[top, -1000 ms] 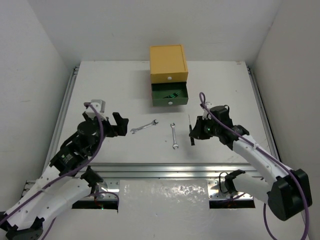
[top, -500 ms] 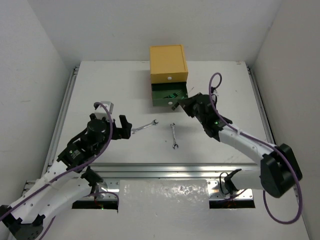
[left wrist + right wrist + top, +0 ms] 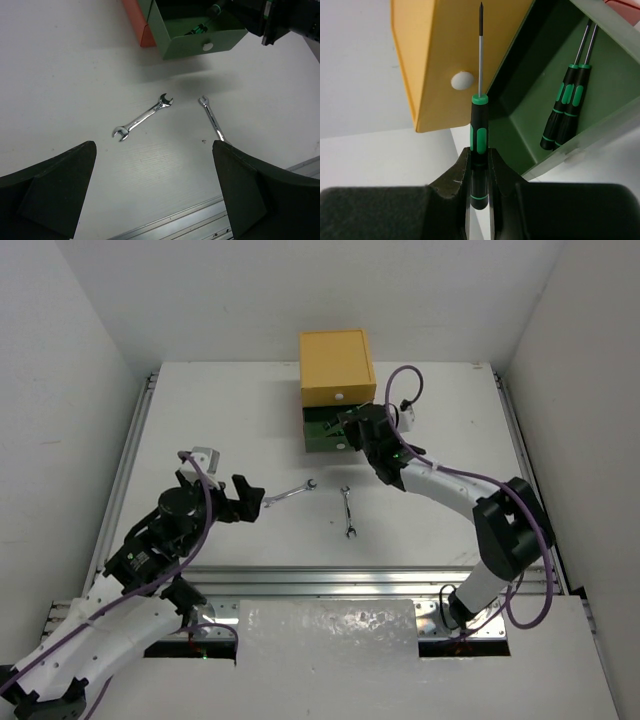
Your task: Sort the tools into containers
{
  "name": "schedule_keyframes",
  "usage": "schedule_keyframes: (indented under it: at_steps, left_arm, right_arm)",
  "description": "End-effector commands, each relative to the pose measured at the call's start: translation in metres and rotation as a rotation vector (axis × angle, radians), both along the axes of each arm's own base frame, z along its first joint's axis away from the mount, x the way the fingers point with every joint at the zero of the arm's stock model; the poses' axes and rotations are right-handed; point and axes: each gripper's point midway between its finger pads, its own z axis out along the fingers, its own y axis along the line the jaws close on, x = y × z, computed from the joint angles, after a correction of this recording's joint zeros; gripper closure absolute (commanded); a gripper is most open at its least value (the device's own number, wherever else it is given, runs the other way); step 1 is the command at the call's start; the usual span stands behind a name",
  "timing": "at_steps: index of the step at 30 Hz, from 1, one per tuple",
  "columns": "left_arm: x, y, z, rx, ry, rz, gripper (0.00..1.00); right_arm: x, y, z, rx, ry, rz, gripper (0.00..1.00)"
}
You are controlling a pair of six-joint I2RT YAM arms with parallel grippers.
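My right gripper (image 3: 480, 160) is shut on a green-and-black screwdriver (image 3: 479, 132), held over the open green drawer (image 3: 530, 125) at the chest; it also shows in the top view (image 3: 358, 430). Two more green-black screwdrivers (image 3: 565, 112) lie inside that drawer. The yellow top drawer (image 3: 337, 368) is closed, its white knob (image 3: 462, 80) showing. Two silver wrenches (image 3: 289, 493) (image 3: 347, 512) lie on the table, also in the left wrist view (image 3: 142, 116) (image 3: 212, 117). My left gripper (image 3: 248, 498) is open and empty, left of the wrenches. The red-orange bottom drawer (image 3: 136, 22) shows as an edge.
The white table (image 3: 220, 420) is bounded by metal rails at left (image 3: 128, 455), right (image 3: 520, 460) and front (image 3: 350, 580). White walls stand close on both sides.
My right gripper has carried the green screwdriver from the mid-right table up to the open green drawer. My left gripper has shifted a little toward the left wrench.
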Motion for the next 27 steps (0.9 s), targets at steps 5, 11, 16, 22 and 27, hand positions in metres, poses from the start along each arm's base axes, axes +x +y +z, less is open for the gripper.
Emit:
schedule_keyframes:
  at_steps: [5, 11, 16, 22, 27]
  left_arm:
    - [0.004, -0.01, 0.007, -0.015, -0.026, -0.046, 0.0]
    - [0.003, -0.009, 0.008, -0.023, -0.033, -0.043, 0.0]
    - [0.003, -0.009, 0.009, -0.023, -0.035, -0.04, 0.0]
    - [0.004, -0.005, 0.011, -0.031, -0.043, -0.016, 0.0]
    - [0.003, -0.002, 0.014, -0.055, -0.046, 0.008, 0.0]
  right_arm:
    - [0.02, 0.012, 0.038, 0.035, -0.096, -0.014, 0.79]
    - [0.018, 0.024, 0.038, 0.049, -0.091, 0.051, 0.55]
    - [0.01, 0.025, 0.054, 0.021, -0.131, 0.093, 0.51]
    - [-0.035, 0.02, 0.051, -0.315, -0.177, 0.32, 0.54]
    - [-0.082, 0.003, -0.005, -0.58, -0.113, 0.515, 0.65]
